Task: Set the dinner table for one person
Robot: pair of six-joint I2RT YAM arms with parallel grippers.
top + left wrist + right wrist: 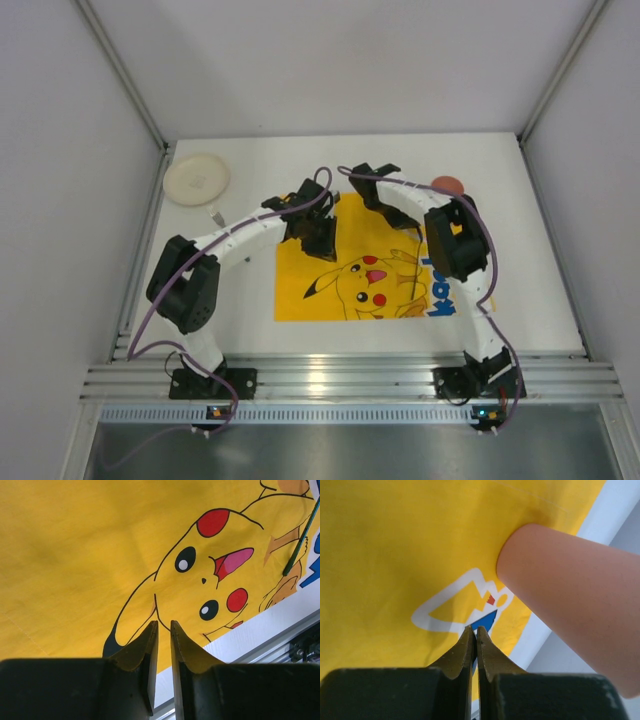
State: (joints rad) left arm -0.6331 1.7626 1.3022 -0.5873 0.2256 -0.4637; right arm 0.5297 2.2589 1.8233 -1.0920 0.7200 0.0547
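Two arms reach from their bases on the aluminium rail out over the dinner table. The table is the large white top that carries everything in the overhead view, with the rail running along its near edge.

A yellow cartoon-printed mat lies flat at the middle of the table, with bare white surface visible on its left, right and near sides.

Left gripper: the fingers are drawn together to a thin slit and there is nothing between them. It is positioned above the mat, over the printed character's ear and cheek. A thin dark-green rod-like item crosses the upper right corner of that wrist view. It cannot be identified.

Right gripper: the fingers are pressed together and grasp the thin dark rod. It hangs over the mat near a white-outlined blue emblem.

A salmon-coloured cup fills the right side of the right wrist view, beside the fingers and apart from them. From overhead the cup sits at the far right corner of the mat. It rests on the cloth.

A cream round plate lies on the table at the far left, off the mat and well apart from both grippers. A small pale item lies just beside the plate's near edge and is too small to identify.
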